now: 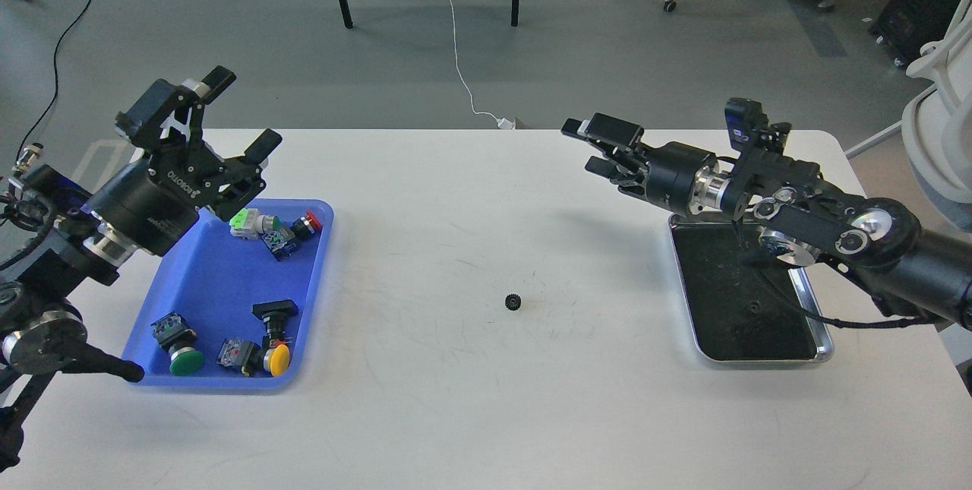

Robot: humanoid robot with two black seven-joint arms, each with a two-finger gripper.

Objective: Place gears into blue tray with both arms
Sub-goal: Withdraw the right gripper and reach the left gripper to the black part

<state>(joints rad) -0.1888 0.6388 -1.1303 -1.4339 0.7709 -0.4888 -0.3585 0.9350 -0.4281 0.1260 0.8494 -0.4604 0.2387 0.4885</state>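
Note:
A tiny black gear (514, 301) lies alone on the white table, near its middle and touching neither gripper. The blue tray (205, 285) sits at the left and holds several coloured push-button switches; I see no gear in it. My left gripper (241, 112) hovers open over the tray's far left corner, holding nothing. My right gripper (591, 146) is raised above the table at the right, open and empty, up and to the right of the gear. A second small gear (753, 308) rests on the black liner of the silver tray.
The silver metal tray (824, 346) with its black liner stands at the right under my right forearm. Switches with green (185, 361), yellow (279, 358) and red (310, 222) caps lie in the blue tray. Chair legs and cables are on the floor beyond the table.

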